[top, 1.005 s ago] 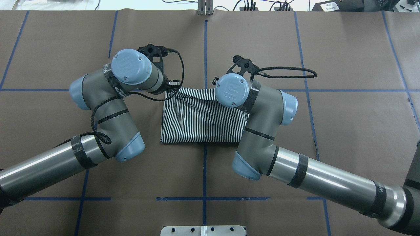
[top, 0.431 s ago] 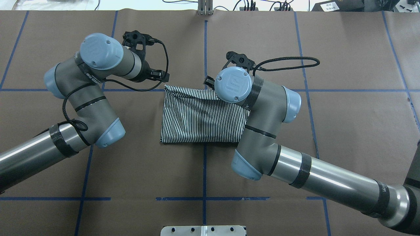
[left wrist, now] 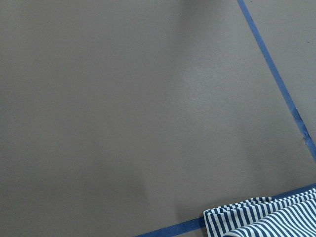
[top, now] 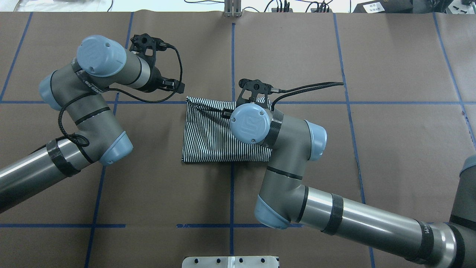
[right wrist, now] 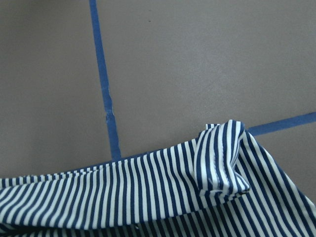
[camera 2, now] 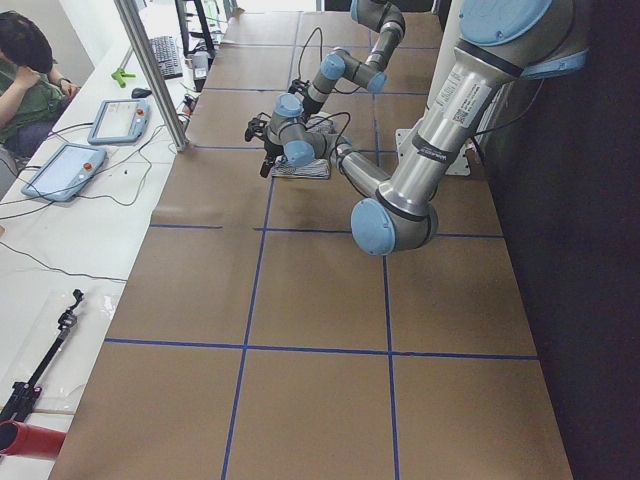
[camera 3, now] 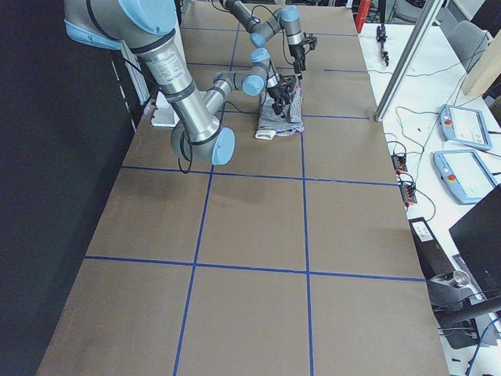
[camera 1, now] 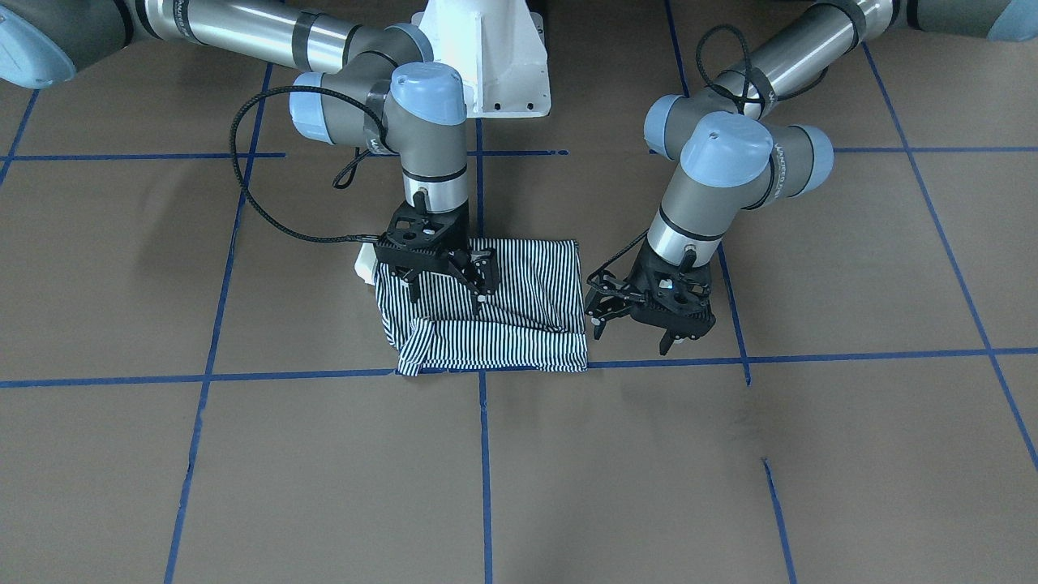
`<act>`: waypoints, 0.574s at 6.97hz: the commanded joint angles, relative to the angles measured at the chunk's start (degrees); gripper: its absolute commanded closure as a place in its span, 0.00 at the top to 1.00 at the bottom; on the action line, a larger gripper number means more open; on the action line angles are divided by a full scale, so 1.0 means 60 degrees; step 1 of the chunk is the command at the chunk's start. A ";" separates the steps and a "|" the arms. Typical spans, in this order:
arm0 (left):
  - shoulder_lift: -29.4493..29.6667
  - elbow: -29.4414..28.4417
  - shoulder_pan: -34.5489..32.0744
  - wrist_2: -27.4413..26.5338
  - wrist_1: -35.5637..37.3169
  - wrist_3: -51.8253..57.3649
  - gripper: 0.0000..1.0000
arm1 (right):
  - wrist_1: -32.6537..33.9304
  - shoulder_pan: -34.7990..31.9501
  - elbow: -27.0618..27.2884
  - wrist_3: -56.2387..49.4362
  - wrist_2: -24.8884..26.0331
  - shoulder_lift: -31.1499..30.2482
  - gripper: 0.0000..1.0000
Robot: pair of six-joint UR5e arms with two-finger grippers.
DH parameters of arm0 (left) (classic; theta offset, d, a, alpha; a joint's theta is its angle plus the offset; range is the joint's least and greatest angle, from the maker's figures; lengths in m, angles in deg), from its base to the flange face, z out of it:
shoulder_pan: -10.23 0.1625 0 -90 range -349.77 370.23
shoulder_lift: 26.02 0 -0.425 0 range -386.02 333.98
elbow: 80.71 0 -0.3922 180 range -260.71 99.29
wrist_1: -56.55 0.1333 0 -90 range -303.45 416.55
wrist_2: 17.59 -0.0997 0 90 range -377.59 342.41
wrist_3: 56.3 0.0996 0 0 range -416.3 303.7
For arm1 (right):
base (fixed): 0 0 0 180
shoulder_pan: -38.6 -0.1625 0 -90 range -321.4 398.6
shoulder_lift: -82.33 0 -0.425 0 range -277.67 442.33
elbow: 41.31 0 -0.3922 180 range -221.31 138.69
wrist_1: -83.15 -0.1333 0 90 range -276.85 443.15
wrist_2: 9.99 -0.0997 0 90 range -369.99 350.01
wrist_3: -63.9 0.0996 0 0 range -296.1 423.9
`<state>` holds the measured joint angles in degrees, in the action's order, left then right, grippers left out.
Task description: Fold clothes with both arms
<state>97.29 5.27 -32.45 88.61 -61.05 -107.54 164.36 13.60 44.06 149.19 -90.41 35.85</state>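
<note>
The striped polo shirt lies folded into a rectangle at the table's middle; it also shows in the front view. A cream bit sticks out at its corner nearest the right arm. My right gripper is open, pointing down over the shirt's far half, with the tips at or just above the cloth. In the overhead view its own wrist hides it. My left gripper is open and empty, just off the shirt's left edge above bare table. The right wrist view shows a bunched fold at the shirt's edge.
Brown paper with blue tape lines covers the table. The white pedestal base stands at the robot's side. A metal post, tablets and a seated operator are beyond the far edge.
The left gripper has left the shirt's far left corner and moved away to the left. The right gripper has shifted left from the far right corner to over the shirt's far middle.
</note>
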 commanded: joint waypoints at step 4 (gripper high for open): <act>-0.0014 -0.0003 -0.0007 -0.0004 -0.0015 -0.0059 1.00 | 0.0016 0.0006 -0.1115 -0.0621 0.0409 0.0376 1.00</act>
<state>97.21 5.28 -32.49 88.59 -61.14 -107.87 164.45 14.18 39.02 145.85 -88.30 37.39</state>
